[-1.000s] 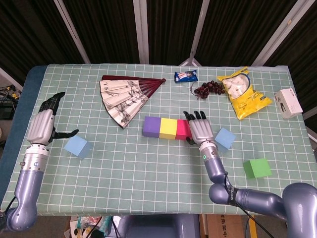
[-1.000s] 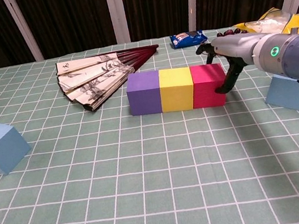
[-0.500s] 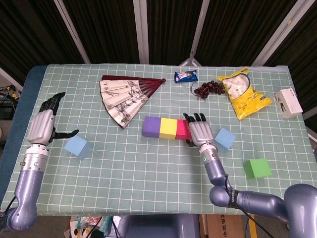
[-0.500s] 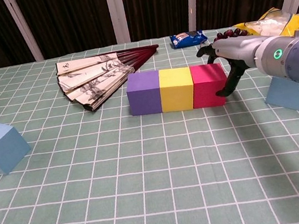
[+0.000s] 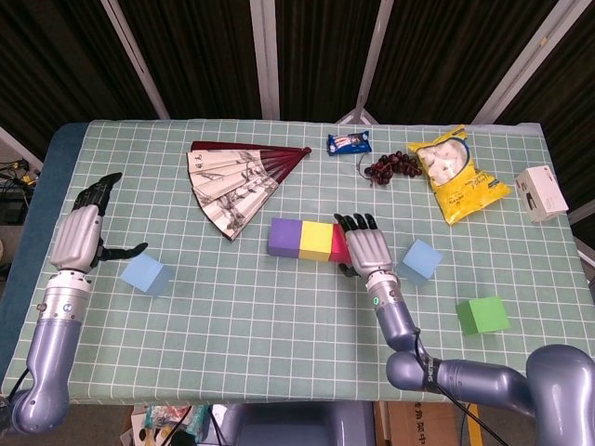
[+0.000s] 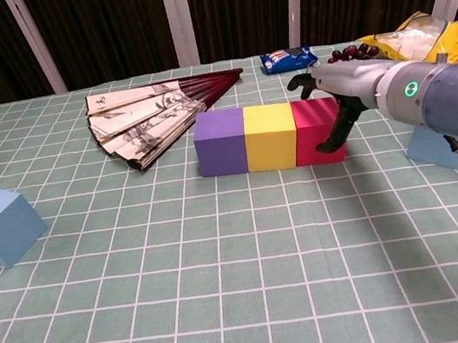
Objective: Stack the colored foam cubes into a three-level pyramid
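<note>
On the green checked tablecloth (image 5: 232,307) I see three foam cubes in one row, touching each other: the purple cube (image 6: 221,143), the yellow cube (image 6: 271,136) and the red cube (image 6: 317,130). My right hand (image 5: 365,247) is over the red cube, with the fingers stretched across its top and the thumb (image 6: 334,134) down at its near face. It holds nothing; if it presses the cube, I cannot tell. To the right of this hand lies a light blue cube (image 5: 421,259), and nearer to me a green cube (image 5: 482,316). My left hand (image 5: 82,234) is at the left edge of the table, fingers apart and empty, just beside another light blue cube (image 5: 147,275). Behind the row lie a folding fan (image 5: 240,179), a blue snack packet (image 5: 350,142), grapes (image 5: 391,167) and a yellow bag (image 5: 456,173).
</note>
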Action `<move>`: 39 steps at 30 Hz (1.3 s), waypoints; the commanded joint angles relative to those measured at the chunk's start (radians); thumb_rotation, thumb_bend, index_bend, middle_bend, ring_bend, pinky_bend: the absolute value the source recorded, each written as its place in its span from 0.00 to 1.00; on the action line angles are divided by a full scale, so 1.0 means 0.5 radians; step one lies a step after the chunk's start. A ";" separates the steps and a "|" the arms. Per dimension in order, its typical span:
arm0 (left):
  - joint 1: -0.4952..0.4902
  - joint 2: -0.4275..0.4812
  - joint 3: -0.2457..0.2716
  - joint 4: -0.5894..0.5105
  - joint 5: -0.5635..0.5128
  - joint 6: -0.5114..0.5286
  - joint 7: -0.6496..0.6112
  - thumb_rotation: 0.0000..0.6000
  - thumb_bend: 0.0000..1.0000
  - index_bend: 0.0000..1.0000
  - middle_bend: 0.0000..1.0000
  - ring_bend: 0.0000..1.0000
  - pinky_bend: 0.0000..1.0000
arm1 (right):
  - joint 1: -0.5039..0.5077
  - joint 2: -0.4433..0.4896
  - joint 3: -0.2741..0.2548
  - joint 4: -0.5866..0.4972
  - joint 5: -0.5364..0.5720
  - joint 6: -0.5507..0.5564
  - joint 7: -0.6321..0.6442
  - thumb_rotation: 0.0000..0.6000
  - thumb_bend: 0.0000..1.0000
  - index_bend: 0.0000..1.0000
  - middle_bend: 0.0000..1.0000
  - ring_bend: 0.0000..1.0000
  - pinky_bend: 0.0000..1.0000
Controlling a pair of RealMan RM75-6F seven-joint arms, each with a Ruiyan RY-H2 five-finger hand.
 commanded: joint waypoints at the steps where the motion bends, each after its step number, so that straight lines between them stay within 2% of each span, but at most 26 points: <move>1: -0.001 0.000 -0.001 0.003 -0.005 -0.003 -0.003 1.00 0.07 0.00 0.04 0.06 0.05 | 0.006 -0.016 0.008 0.011 -0.005 0.000 0.003 1.00 0.31 0.00 0.14 0.08 0.00; 10: -0.001 0.007 -0.008 0.013 -0.022 -0.015 -0.019 1.00 0.07 0.00 0.04 0.06 0.05 | 0.039 -0.074 0.060 0.075 0.001 -0.001 0.011 1.00 0.31 0.00 0.14 0.08 0.00; 39: -0.002 0.015 -0.022 0.031 -0.046 -0.032 -0.054 1.00 0.07 0.00 0.04 0.06 0.04 | 0.073 -0.232 0.129 0.225 -0.041 0.014 0.051 1.00 0.31 0.00 0.14 0.08 0.00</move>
